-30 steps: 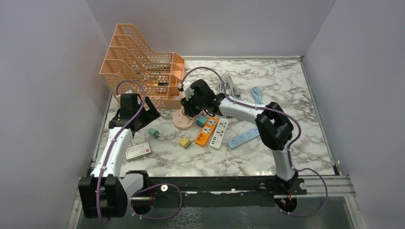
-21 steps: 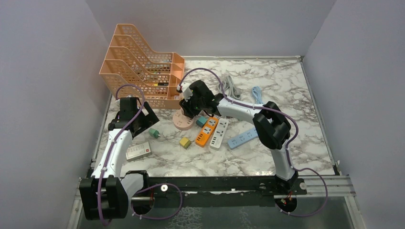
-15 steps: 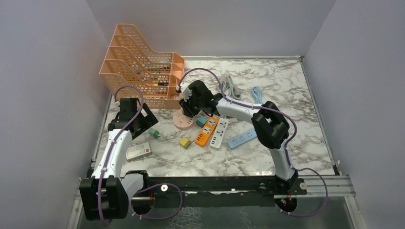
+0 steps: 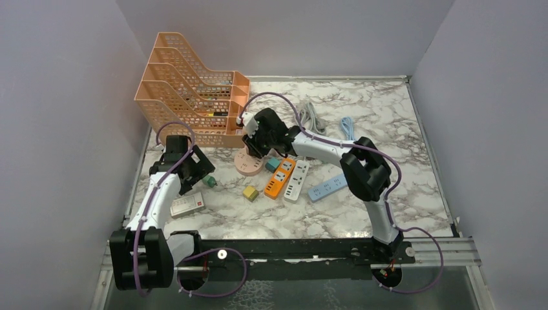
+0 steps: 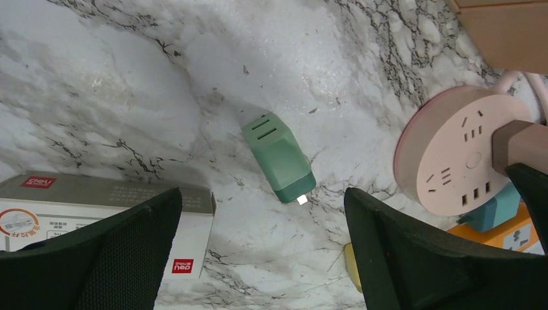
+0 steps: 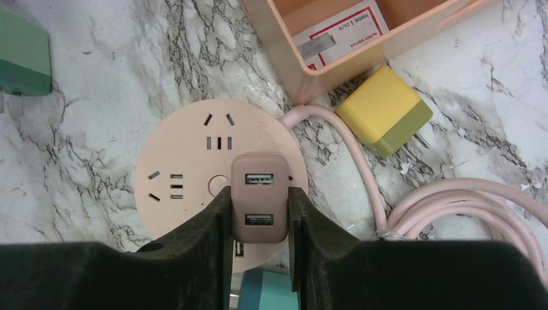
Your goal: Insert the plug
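The right pincer (image 6: 260,213) is closed narrowly on the pink plug (image 6: 260,194), fingers flat against its two long sides, holding it upright over the round socket (image 6: 181,174) on the desk (image 6: 97,129). The plug looks like a light, rigid plastic block with smooth faces, so those flat sides suit the hold, though it could slip under a hard push, and the socket may slide. Its prongs are hidden underneath, so whether they meet the slots cannot be told. The left pincer (image 5: 262,206) gapes wide and empty above a green plug (image 5: 279,158).
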{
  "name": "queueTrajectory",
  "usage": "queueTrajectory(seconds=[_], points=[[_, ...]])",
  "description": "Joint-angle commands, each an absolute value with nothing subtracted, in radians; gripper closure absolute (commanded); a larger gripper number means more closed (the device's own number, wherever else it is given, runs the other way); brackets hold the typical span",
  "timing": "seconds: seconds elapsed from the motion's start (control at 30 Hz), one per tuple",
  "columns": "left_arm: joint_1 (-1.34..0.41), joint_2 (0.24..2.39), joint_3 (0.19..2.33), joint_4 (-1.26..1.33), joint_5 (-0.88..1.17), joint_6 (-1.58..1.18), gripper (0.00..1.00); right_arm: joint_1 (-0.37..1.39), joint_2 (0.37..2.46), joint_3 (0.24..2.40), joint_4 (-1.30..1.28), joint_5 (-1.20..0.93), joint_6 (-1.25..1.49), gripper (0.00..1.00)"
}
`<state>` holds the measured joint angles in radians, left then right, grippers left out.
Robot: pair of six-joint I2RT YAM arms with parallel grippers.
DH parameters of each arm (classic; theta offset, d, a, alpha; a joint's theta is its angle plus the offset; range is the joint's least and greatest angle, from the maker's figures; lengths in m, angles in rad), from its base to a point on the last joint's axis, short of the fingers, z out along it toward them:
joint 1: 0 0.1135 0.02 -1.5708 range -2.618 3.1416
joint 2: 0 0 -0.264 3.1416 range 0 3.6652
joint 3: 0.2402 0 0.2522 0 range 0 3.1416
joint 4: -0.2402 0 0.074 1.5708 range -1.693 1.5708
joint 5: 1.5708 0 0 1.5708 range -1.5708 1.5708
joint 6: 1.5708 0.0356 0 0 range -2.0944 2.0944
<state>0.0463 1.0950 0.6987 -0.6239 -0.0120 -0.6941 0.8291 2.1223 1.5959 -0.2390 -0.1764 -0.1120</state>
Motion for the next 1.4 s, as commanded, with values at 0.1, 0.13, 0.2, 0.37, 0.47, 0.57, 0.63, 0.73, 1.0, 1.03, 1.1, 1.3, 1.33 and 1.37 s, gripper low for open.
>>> queueTrajectory(seconds=[0.1, 0.13, 0.2, 0.37, 0.47, 0.57, 0.63, 0.73, 1.0, 1.03, 1.1, 1.3, 1.33, 1.37], points=[[0.052, 1.143, 0.678, -0.612, -0.023, -0.724, 0.01, 0.830, 2.125, 1.552, -0.269, -0.183, -0.216, 0.99], [0.054, 1.146, 0.675, -0.610, -0.021, -0.728, 0.01, 0.830, 2.118, 1.527, -0.271, -0.182, -0.219, 0.99], [0.052, 1.154, 0.665, -0.601, -0.018, -0.735, 0.01, 0.830, 2.103, 1.477, -0.272, -0.159, -0.213, 0.99], [0.053, 1.182, 0.658, -0.572, -0.008, -0.745, 0.01, 0.828, 2.125, 1.396, -0.225, -0.105, -0.190, 0.99], [0.053, 1.203, 0.670, -0.562, -0.001, -0.751, 0.01, 0.805, 2.151, 1.401, -0.250, -0.086, -0.186, 0.99], [0.052, 1.229, 0.685, -0.546, -0.004, -0.757, 0.01, 0.802, 2.207, 1.478, -0.368, -0.058, -0.214, 0.99], [0.053, 1.245, 0.687, -0.537, -0.004, -0.761, 0.02, 0.803, 2.250, 1.519, -0.434, -0.044, -0.232, 0.99], [0.051, 1.254, 0.681, -0.521, 0.006, -0.762, 0.06, 0.803, 2.298, 1.528, -0.481, -0.014, -0.241, 0.99], [0.050, 1.253, 0.682, -0.496, 0.018, -0.754, 0.15, 0.804, 2.204, 1.539, -0.528, -0.117, -0.234, 0.99], [0.050, 1.256, 0.684, -0.492, 0.016, -0.751, 0.16, 0.804, 2.184, 1.535, -0.534, -0.131, -0.237, 0.99], [0.045, 1.263, 0.688, -0.487, 0.013, -0.751, 0.19, 0.804, 2.146, 1.528, -0.552, -0.151, -0.238, 0.99], [0.007, 1.282, 0.683, -0.482, 0.007, -0.773, 0.28, 0.804, 2.113, 1.530, -0.555, -0.159, -0.213, 0.84], [0.001, 1.284, 0.683, -0.481, 0.006, -0.780, 0.29, 0.804, 2.109, 1.533, -0.546, -0.154, -0.204, 0.76], [-0.002, 1.285, 0.681, -0.478, 0.006, -0.784, 0.30, 0.804, 2.106, 1.538, -0.538, -0.152, -0.189, 0.70]])
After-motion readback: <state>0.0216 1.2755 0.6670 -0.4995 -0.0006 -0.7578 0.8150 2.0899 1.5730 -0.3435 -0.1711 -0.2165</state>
